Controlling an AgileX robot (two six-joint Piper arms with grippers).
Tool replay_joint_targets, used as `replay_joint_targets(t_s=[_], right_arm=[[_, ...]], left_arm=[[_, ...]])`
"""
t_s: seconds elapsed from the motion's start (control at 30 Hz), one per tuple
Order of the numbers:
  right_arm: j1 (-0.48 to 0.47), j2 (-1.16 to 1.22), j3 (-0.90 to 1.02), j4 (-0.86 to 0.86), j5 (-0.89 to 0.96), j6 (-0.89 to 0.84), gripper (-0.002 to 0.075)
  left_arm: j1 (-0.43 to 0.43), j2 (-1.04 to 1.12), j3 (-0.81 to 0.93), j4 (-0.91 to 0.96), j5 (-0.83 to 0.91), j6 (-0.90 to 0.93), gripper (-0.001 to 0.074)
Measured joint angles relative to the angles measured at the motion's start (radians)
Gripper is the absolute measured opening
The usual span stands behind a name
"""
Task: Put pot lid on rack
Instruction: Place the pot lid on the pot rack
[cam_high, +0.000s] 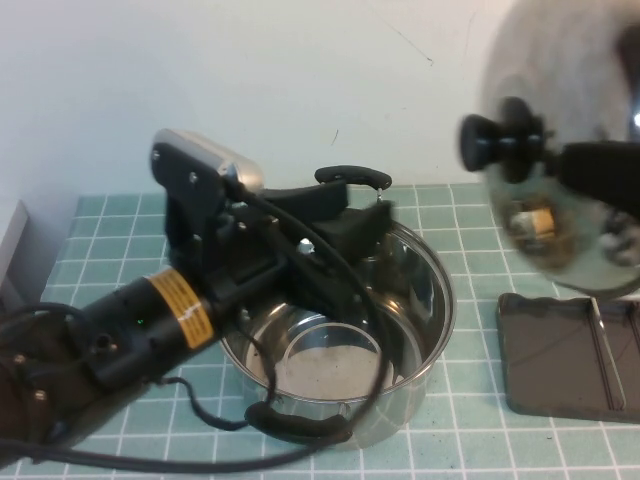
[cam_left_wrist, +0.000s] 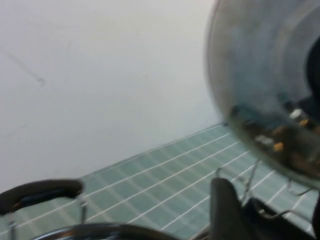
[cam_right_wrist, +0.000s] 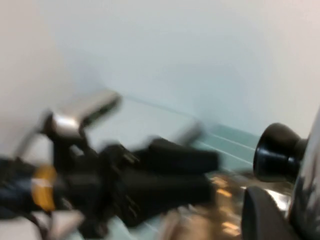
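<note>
Steel lid (cam_high: 560, 160) hangs on edge in the air above the right side of the desk (cam_high: 470, 440), its domed face and black knob (cam_high: 500, 138) turned toward the left. Right pincer (cam_high: 585, 165) reaches in from the right edge and meets the lid at the knob stem; the grip itself is blurred, so I cannot tell how its fingers stand. Below the lid, the dark grey rack (cam_high: 555, 355) lies flat near the right edge, with a thin wire divider (cam_high: 603, 355) across it. Lid and rack are apart, the lid well above.

To the left of the rack, just beside it, stands a steel pot (cam_high: 340, 350) with black handles at its far and near rims. Left pincer (cam_high: 355, 235) is stretched over the pot from the near left corner, sitting above the pot's far rim; its body and cable cross the pot's mouth, and I cannot tell its opening. The pot holds nothing visible but reflections.

From the left wrist, the lid (cam_left_wrist: 270, 95) shows as a big mirror-like disc over the wire divider (cam_left_wrist: 250, 182), with the pot's far handle (cam_left_wrist: 40, 192) close by. From the right wrist, the knob (cam_right_wrist: 277, 152) appears large and close, and the left arm (cam_right_wrist: 125, 180) lies blurred beyond it.
</note>
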Motion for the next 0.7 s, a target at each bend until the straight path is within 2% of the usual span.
replay_joint_targets(t_s=[0.13,0.23,0.37,0.7], right_arm=[[0.0,-0.055,-0.015,-0.418,-0.105,0.28,0.0111],[0.0,-0.047,-0.004,-0.61,-0.133,0.403,0.0111],[0.0,0.004,0.0,-0.676,-0.153,0.442,0.0111],[0.0,0.19,0.007,-0.685,-0.219,0.446,0.0111]], left_arm=[[0.043,-0.067,0.0,0.032,0.264,0.042,0.0116],[0.051,-0.1,0.0,0.063,0.408,0.07,0.0032],[0.054,-0.113,0.0,0.095,0.484,0.074,0.0007],[0.053,-0.115,0.0,0.137,0.528,0.08,0.0001]])
